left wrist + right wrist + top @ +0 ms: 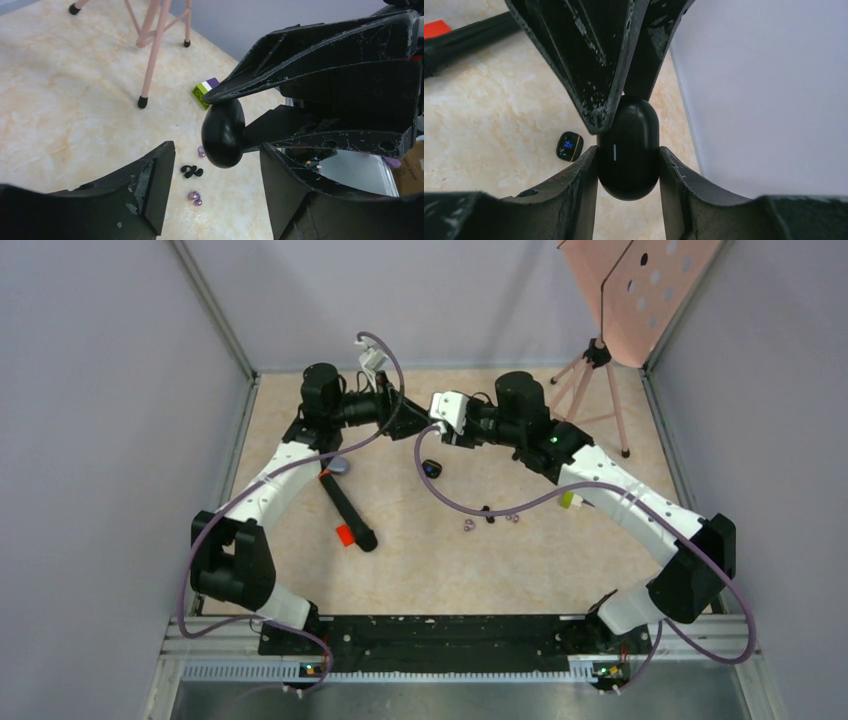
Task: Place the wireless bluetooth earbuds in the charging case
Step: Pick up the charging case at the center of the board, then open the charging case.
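My right gripper (628,151) is shut on a black oval charging case (629,172), closed, and holds it in the air at the back of the table (432,420). My left gripper (216,148) is open, and its fingers (589,65) straddle the far end of that case (223,132). On the table below lie tiny earbuds: black ones (191,171) and pale purple ones (195,198), with another purple one (201,151). They also show in the top view (487,512). A second black case with a blue display (569,146) lies on the table (432,468).
A long black marker with a red piece (347,512) and a grey-purple case (340,466) lie left of centre. A green and purple block (207,91) lies to the right. A pink tripod (590,375) stands at the back right. Walls enclose the table.
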`<move>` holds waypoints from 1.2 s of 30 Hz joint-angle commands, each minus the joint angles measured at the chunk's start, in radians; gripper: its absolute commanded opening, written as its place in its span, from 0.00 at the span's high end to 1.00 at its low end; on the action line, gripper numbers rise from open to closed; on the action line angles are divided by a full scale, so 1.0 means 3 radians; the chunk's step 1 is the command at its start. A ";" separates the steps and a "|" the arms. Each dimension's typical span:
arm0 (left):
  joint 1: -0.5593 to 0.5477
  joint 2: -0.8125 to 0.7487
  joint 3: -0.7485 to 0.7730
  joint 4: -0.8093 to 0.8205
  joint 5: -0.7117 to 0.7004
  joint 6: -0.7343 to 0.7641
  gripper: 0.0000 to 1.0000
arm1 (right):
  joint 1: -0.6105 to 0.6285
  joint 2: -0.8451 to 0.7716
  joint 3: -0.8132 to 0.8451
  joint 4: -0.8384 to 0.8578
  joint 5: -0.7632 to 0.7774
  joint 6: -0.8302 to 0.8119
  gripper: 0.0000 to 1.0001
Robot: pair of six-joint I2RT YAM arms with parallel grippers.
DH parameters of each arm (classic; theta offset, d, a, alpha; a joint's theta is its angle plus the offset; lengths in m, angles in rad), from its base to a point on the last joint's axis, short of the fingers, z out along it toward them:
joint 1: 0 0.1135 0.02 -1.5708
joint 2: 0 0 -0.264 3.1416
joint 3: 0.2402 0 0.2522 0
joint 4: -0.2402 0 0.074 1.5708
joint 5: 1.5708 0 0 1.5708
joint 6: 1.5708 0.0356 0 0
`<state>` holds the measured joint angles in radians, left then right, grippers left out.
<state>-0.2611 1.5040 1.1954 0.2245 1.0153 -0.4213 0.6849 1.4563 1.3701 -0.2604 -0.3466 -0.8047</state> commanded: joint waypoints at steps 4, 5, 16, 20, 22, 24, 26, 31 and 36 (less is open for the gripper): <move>-0.0112 0.0154 0.0298 0.0159 0.0308 -0.0080 0.41 | 0.0042 -0.0057 0.0049 0.0275 0.0056 0.0093 0.69; -0.0116 0.0182 0.0317 0.0151 0.0325 -0.0087 0.45 | 0.0050 -0.0057 0.0049 0.0291 0.0051 0.0090 0.69; -0.0125 0.0263 0.0368 0.0223 0.0456 -0.0112 0.99 | 0.0052 -0.0056 0.0027 0.0088 -0.0119 0.0173 0.53; -0.0127 0.0173 0.0296 0.0078 0.0458 0.0243 1.00 | -0.0319 0.0084 0.0536 -0.0713 -0.0777 0.0678 0.41; -0.0131 0.0100 0.0220 -0.0021 0.0479 0.0495 1.00 | -0.0552 0.0241 0.0898 -0.1088 -0.1231 0.0967 0.39; -0.0146 -0.0003 -0.0015 0.0135 0.0579 0.0787 1.00 | -0.0687 0.0420 0.1221 -0.1467 -0.1549 0.1054 0.39; -0.0177 -0.0146 -0.0253 0.0502 0.0550 0.0949 1.00 | -0.0739 0.0521 0.1368 -0.1701 -0.1728 0.1022 0.39; -0.0265 -0.0256 -0.0443 0.0570 0.0428 0.1358 1.00 | -0.0744 0.0564 0.1295 -0.1788 -0.1983 0.1011 0.41; -0.0298 -0.0209 -0.0415 0.0632 0.0487 0.1568 1.00 | -0.0743 0.0660 0.1316 -0.1903 -0.2122 0.1029 0.46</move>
<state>-0.3450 1.4719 1.0687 0.3225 1.1446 -0.0467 0.4564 1.6299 1.7416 -0.7715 -0.8829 -0.5114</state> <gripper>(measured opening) 0.321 0.557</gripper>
